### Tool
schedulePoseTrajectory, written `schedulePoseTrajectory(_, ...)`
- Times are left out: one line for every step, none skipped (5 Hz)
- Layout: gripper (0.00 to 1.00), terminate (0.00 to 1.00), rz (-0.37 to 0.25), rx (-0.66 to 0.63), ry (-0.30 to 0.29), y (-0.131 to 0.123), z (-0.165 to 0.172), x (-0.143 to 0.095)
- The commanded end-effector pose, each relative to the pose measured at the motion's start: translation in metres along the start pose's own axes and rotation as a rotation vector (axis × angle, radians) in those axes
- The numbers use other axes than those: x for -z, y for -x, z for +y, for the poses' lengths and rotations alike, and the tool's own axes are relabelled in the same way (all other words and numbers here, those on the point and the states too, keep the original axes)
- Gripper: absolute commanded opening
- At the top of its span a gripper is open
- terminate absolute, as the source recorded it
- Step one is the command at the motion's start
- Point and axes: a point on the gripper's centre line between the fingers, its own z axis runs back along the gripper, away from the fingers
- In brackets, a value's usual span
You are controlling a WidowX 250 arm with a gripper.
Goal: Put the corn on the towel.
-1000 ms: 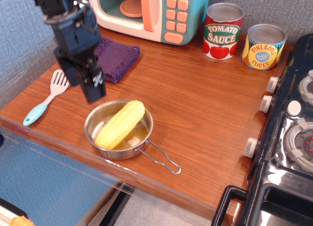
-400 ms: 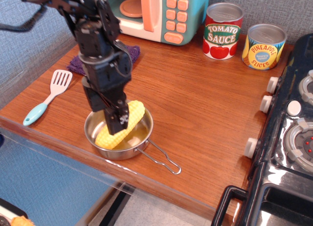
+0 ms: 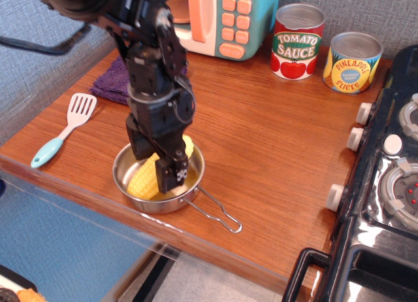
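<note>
The yellow corn (image 3: pixel 145 178) lies in the steel pan (image 3: pixel 171 203) near the counter's front edge. My black gripper (image 3: pixel 159 161) is lowered into the pan, its fingers apart and standing on either side of the corn's middle. The jaws look open, not closed on the cob. The arm hides the cob's middle; its lower left end and a bit of its upper right tip (image 3: pixel 188 145) show. The dark purple towel (image 3: pixel 110 83) lies at the back left of the counter, mostly hidden behind the arm.
A white spatula with a teal handle (image 3: pixel 63 133) lies left of the pan. The pan's wire handle (image 3: pixel 219 214) points to the front right. A toy microwave (image 3: pixel 225 17), a tomato sauce can (image 3: pixel 297 42) and a pineapple can (image 3: pixel 352 62) stand at the back. A toy stove (image 3: pixel 392 171) is at right.
My gripper has moved right from beside the towel and come down into the pan, over the corn. The corn and the pan have not moved.
</note>
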Motion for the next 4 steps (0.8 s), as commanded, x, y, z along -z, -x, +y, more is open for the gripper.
schedulePoseTrajectory(1.0, 0.0, 0.008, -0.05, -0.043, -0.008, 0.016, 0.006)
schedulePoseTrajectory(0.0, 0.0, -0.001, -0.056, -0.033, -0.008, 0.021, 0.004)
schedulePoseTrajectory(0.0, 0.0, -0.045, -0.033, -0.005, -0.013, 0.02, -0.01)
schedulePoseTrajectory(0.0, 0.0, -0.133, 0.007, 0.053, -0.02, 0.015, -0.04)
